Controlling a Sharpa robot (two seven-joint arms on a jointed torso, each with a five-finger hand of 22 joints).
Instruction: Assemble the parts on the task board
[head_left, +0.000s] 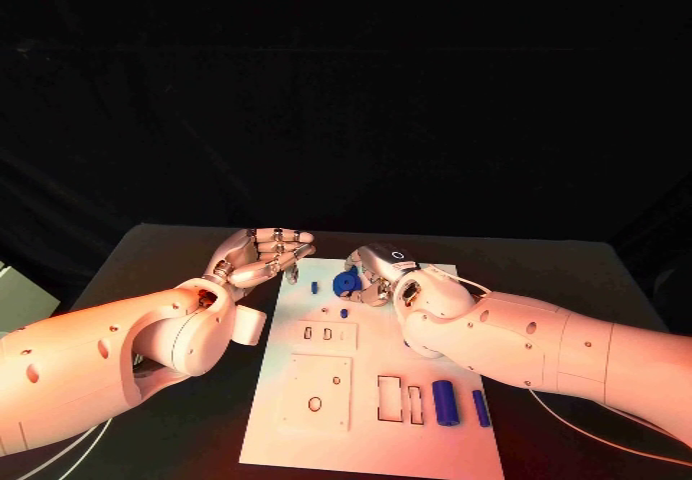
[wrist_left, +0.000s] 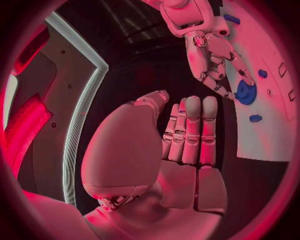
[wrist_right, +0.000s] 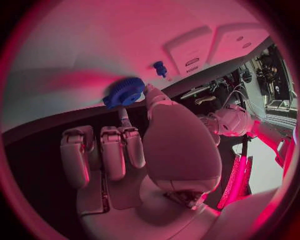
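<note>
The white task board (head_left: 289, 420) lies in the middle of the table. My right hand (head_left: 392, 282) is over the board's far end, and its thumb and one finger pinch a blue gear (head_left: 346, 283) at the rim. In the right wrist view the gear (wrist_right: 124, 92) sits between the thumb tip and a fingertip of that hand (wrist_right: 169, 145), against the board (wrist_right: 94, 50). My left hand (head_left: 263, 256) hovers beside the board's far left corner and holds nothing. In the left wrist view its fingers (wrist_left: 190, 130) stand side by side with the thumb apart, facing the gear (wrist_left: 245, 92).
Two small blue pegs (head_left: 315, 287) (head_left: 345, 312) lie near the gear. Two blue cylinders (head_left: 444, 402) (head_left: 480, 407) lie at the board's near right, beside rectangular slots (head_left: 401, 398). A raised plate with holes (head_left: 317, 388) sits near left.
</note>
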